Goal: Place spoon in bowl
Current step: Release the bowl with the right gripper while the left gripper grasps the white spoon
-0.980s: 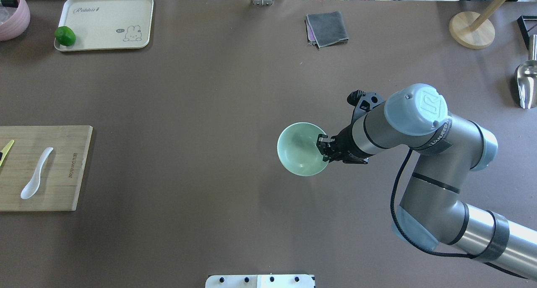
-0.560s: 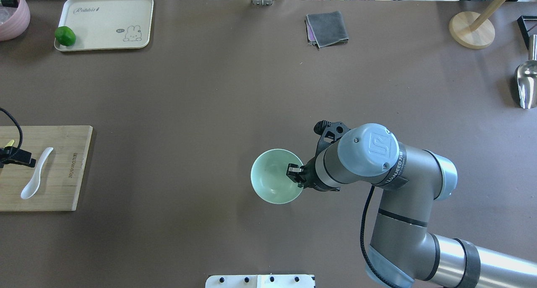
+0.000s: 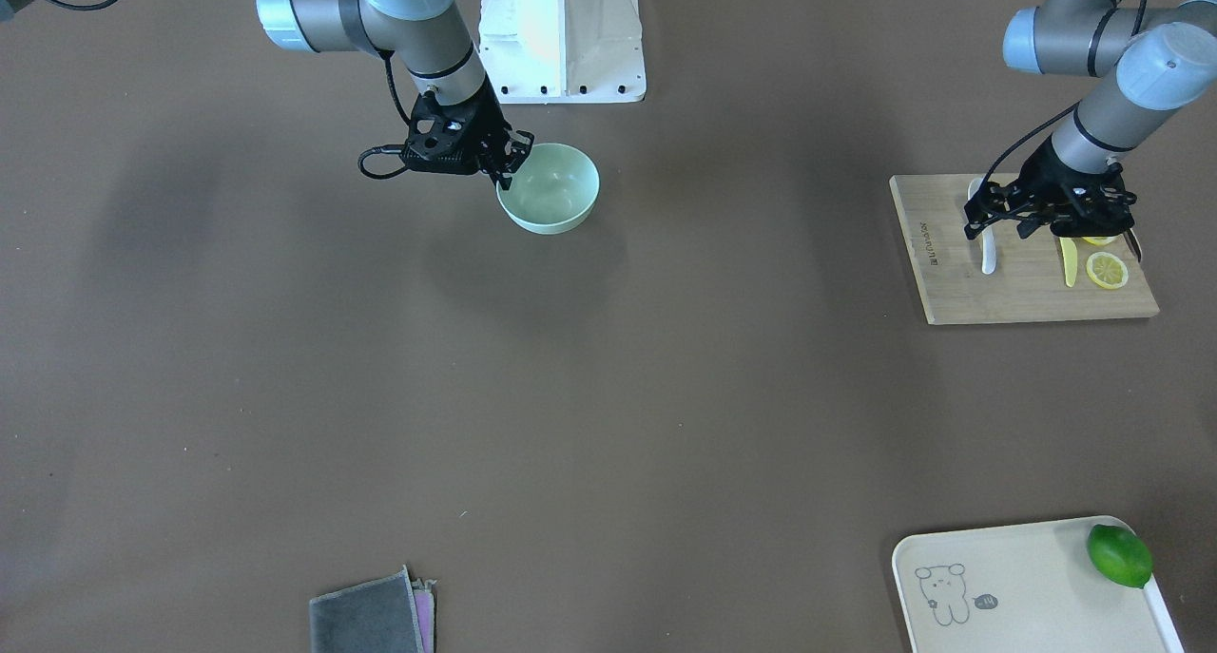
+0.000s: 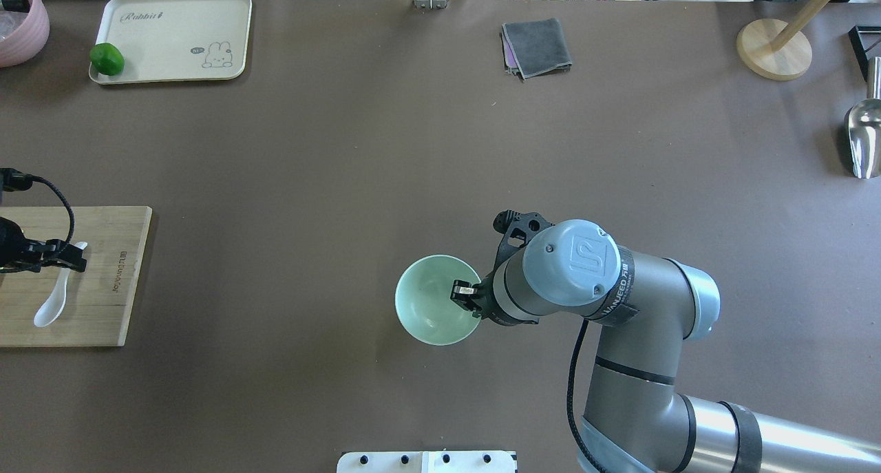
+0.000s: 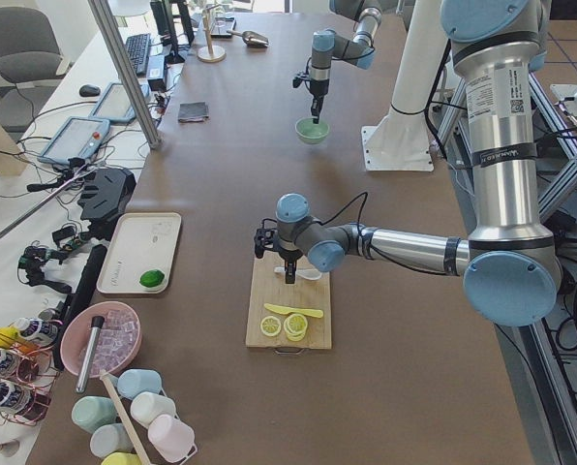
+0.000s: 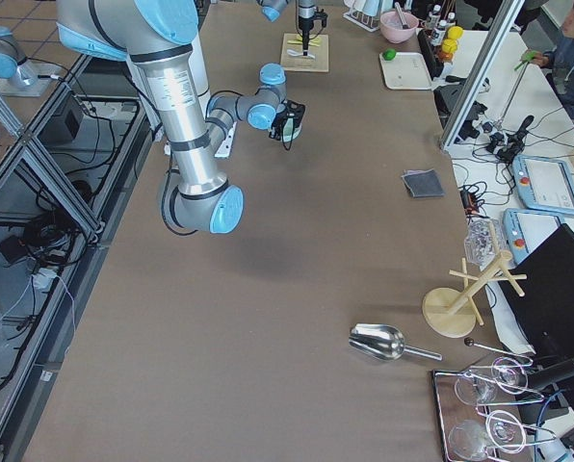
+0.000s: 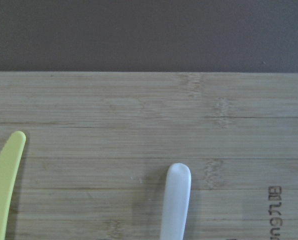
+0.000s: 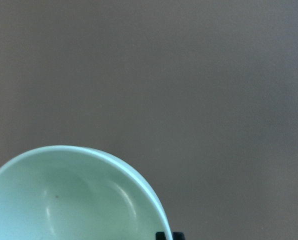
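Note:
The white spoon lies on the bamboo cutting board at the table's left edge, with its handle pointing away from the robot. My left gripper hovers over the spoon's handle and looks open. No fingers show in the left wrist view, only the handle tip. The spoon also shows in the front view below the left gripper. My right gripper is shut on the right rim of the mint-green bowl and holds it just above the table near the robot's base.
A yellow plastic knife and lemon slices lie on the board beside the spoon. A cream tray with a lime is far left. A grey cloth, wooden stand and metal scoop are at the far side.
My right arm has carried the bowl left and toward the robot's base. My left gripper has come into view over the cutting board and now sits above the spoon's handle.

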Controlling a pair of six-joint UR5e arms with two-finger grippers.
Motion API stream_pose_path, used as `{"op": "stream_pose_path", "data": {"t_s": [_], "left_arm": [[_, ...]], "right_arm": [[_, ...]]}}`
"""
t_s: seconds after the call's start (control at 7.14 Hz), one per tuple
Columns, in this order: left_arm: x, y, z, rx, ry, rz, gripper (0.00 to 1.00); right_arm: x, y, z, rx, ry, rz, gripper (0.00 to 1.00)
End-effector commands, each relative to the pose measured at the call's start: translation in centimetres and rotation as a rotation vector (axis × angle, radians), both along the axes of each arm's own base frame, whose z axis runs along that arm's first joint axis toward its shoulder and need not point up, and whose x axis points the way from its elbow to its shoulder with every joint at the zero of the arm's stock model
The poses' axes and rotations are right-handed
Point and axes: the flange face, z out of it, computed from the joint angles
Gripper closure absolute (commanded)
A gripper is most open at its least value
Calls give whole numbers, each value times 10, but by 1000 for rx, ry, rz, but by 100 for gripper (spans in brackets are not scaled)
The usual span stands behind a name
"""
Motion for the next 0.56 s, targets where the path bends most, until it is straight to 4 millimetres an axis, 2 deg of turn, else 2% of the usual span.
{"op": "stream_pose_path", "data": {"t_s": [0.0, 0.14, 0.28, 0.42], "left_arm": [[4, -1, 1, 1, -4, 3, 31], [5, 0, 1, 1, -2, 4, 34], [5, 0, 1, 1, -2, 4, 38], [8, 2, 1, 1, -2, 13, 42]], "right_arm": [[-3, 0, 0, 0, 2, -1, 72], [-3, 0, 0, -1, 2, -2, 62], [0, 1, -4, 4, -8, -1, 1], [10, 0, -11, 10, -25, 4, 0]]}}
